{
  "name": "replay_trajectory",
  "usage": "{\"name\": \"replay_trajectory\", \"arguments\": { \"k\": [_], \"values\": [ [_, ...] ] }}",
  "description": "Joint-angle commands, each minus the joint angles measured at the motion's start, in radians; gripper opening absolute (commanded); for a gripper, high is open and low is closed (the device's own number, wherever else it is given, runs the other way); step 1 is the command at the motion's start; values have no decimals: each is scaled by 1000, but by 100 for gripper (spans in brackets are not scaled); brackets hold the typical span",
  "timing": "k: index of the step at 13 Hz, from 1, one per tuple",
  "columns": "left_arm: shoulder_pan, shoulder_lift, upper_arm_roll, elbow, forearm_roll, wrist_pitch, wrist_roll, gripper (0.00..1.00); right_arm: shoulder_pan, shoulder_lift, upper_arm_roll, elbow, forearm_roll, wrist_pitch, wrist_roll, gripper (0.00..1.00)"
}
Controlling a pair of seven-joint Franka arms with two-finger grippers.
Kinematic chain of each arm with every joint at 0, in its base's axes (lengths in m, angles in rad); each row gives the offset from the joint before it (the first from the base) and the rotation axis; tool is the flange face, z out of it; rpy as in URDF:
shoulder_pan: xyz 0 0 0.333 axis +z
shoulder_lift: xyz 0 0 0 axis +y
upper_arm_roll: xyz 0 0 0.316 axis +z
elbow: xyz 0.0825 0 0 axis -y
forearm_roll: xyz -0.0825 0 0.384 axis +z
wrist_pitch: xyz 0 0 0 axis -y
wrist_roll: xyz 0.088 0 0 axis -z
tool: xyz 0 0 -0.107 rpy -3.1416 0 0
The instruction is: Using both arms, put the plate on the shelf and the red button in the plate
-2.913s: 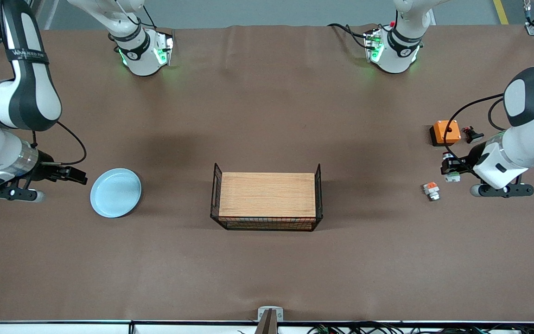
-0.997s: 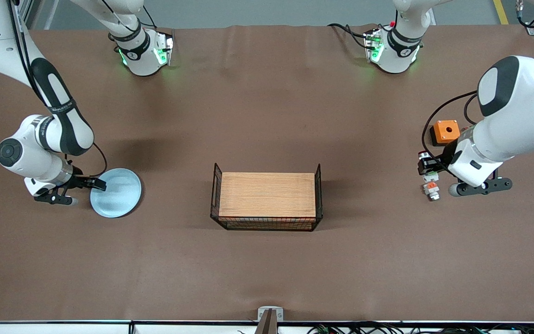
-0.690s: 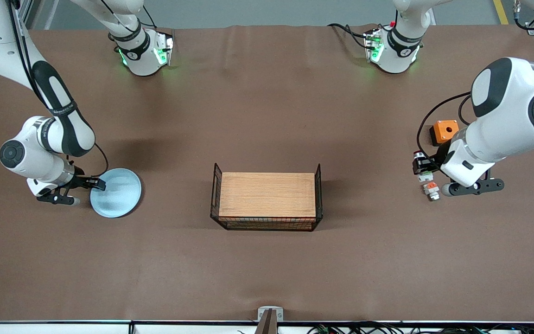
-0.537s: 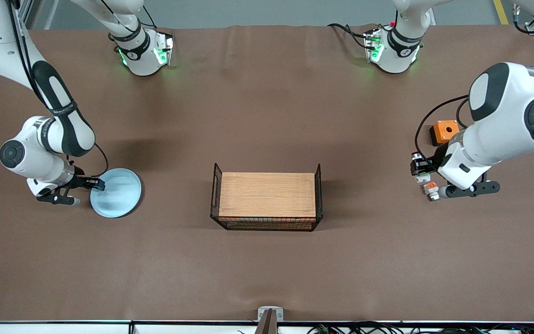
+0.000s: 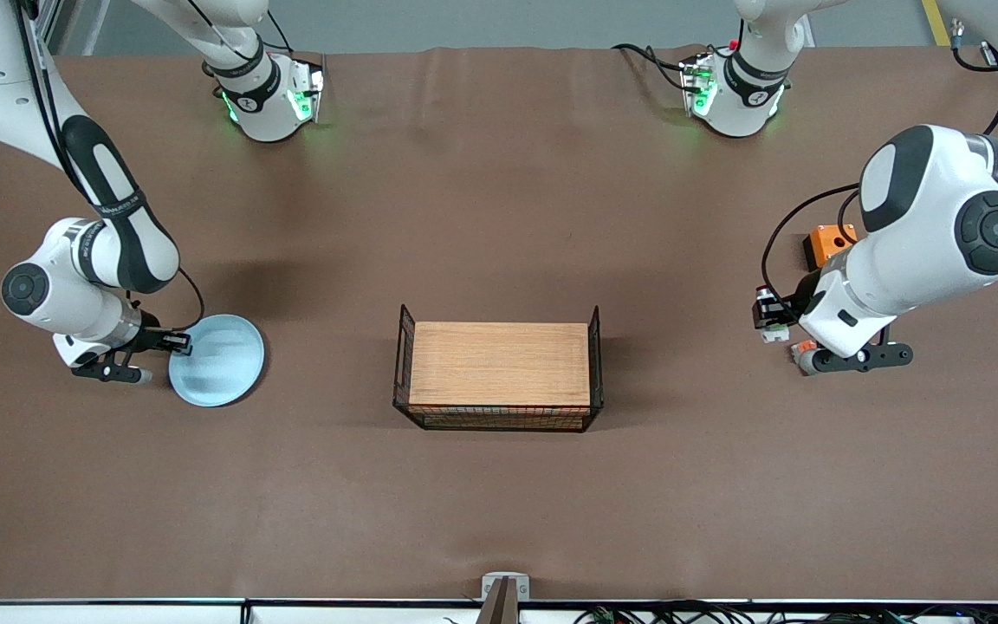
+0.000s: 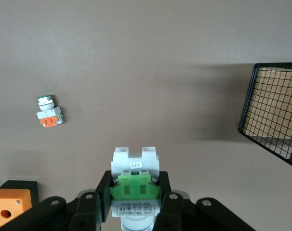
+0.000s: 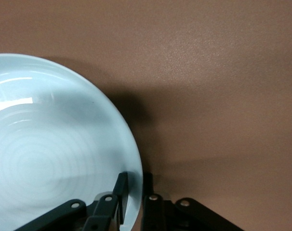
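Pale-blue plate (image 5: 217,360) lies on your surface toward the right arm's end, its rim between the right pincer's closing fingers, not yet pinched. Your left pincer (image 6: 134,204) carries a button switch (image 6: 135,185), probably the red one.

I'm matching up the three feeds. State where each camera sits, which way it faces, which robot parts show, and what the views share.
Front view: high across the table, facing both bases; shows both arms, the wire basket, the plate.
Left wrist view: on the left arm, looking down at the table; left gripper shut on a push-button switch.
Right wrist view: on the right arm, looking down; right gripper astride the plate's rim.
Shared: basket, plate.
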Motion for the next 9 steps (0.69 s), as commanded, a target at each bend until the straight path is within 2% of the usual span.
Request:
{"name": "replay_trajectory", "arguments": {
  "k": [1,6,9],
  "values": [
    [-2,9,-1,23,2,-10,-10,0,-5,12,12,12,-11,3,-4,2],
    [-2,28,1,26,6,1,-10,0,-4,5,15,14,-9,-11,-1,0],
    [0,25,1,26,4,9,-10,0,-2,-40,18,14,-9,-69,-2,1]
  ]
}}
